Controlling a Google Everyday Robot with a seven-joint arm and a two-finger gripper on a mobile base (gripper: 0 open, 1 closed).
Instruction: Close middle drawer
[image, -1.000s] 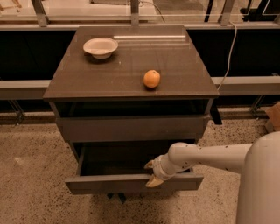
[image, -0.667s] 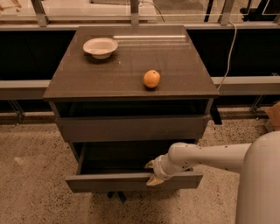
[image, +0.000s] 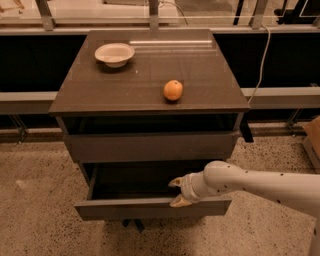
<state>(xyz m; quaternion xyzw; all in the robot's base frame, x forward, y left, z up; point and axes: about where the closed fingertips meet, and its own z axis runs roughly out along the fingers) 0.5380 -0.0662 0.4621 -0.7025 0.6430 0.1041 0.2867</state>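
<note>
The middle drawer (image: 125, 207) is pulled out of the dark grey-brown cabinet (image: 210, 85), its flat front well forward of the top drawer front (image: 150, 146). Its shallow box looks dark and empty. My gripper (image: 176, 191) reaches in from the right on a white arm and sits at the right part of the drawer's front edge. Its fingers are spread: the upper fingertip (image: 174, 182) is over the drawer's inside, the lower one (image: 178, 201) at the top rim of the front. The lowest drawer is hidden under the open one.
An orange (image: 173, 90) and a white bowl (image: 115, 53) sit on the cabinet top. A white cable (image: 261, 55) hangs at the right behind it. A brown box (image: 313, 134) stands at the right edge. The floor is speckled stone.
</note>
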